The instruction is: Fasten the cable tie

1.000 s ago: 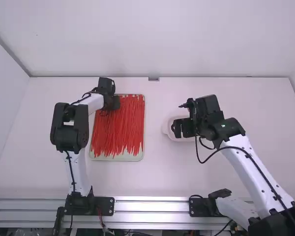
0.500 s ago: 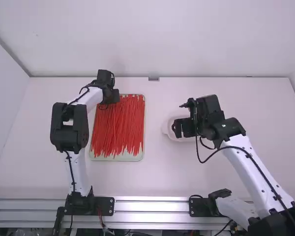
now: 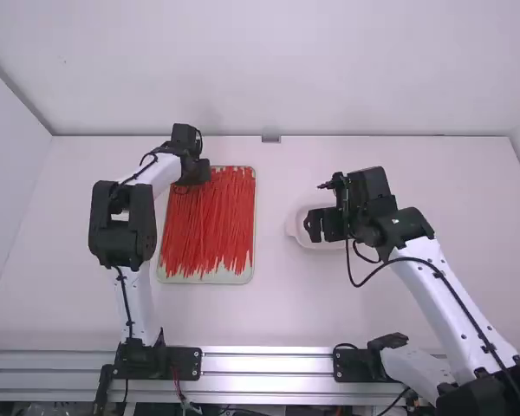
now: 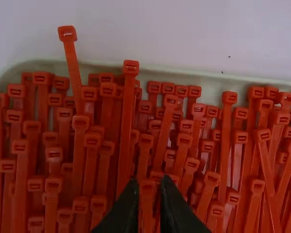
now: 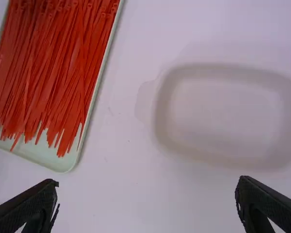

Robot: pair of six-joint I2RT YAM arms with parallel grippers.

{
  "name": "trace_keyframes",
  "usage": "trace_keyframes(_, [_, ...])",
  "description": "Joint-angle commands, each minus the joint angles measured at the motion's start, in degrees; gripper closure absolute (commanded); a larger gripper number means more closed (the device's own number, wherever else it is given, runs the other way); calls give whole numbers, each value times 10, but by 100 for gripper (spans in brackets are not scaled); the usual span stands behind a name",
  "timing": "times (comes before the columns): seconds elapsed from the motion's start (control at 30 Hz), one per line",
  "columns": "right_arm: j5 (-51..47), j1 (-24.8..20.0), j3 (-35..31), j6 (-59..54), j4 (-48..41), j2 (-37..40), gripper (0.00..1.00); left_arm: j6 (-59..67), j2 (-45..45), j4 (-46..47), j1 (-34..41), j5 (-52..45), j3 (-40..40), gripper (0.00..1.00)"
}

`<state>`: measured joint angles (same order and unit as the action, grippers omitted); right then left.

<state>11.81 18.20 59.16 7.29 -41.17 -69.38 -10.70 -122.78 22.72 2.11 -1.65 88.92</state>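
I read the left arm as folded sharply at the elbow and reaching to the far-left corner of the pale tray [image 3: 248, 276]. There the left gripper [image 3: 193, 173] has its fingers slightly apart and holding no cable tie, above the heaped orange ties [image 3: 210, 221] that fill the tray. The right arm slants up the table [image 3: 416, 165] from its base, and the right gripper [image 3: 319, 224] is spread wide above the white dish [image 5: 218, 116], just right of the tray.
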Motion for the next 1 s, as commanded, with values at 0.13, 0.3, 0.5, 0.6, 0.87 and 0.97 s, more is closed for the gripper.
trace_keyframes(0.13, [2, -3, 15, 0, -2, 8, 2, 0, -3, 2, 1, -2, 4, 87])
trace_keyframes(0.3, [2, -3, 15, 0, -2, 8, 2, 0, -3, -8, 1, -2, 0, 83])
trace_keyframes(0.5, [2, -3, 15, -2, -2, 8, 2, 0, -3, -55, 2, -4, -32, 80])
trace_keyframes(0.6, [2, -3, 15, -2, -2, 8, 2, 0, -4, -66, 1, -2, -44, 80])
trace_keyframes(0.87, [2, -1, 15, -2, -2, 8, 2, 0, -3, -86, 1, -2, -70, 82])
trace_keyframes(0.97, [2, -3, 15, -1, -2, 8, 2, -3, -3, -92, 1, -2, -75, 84])
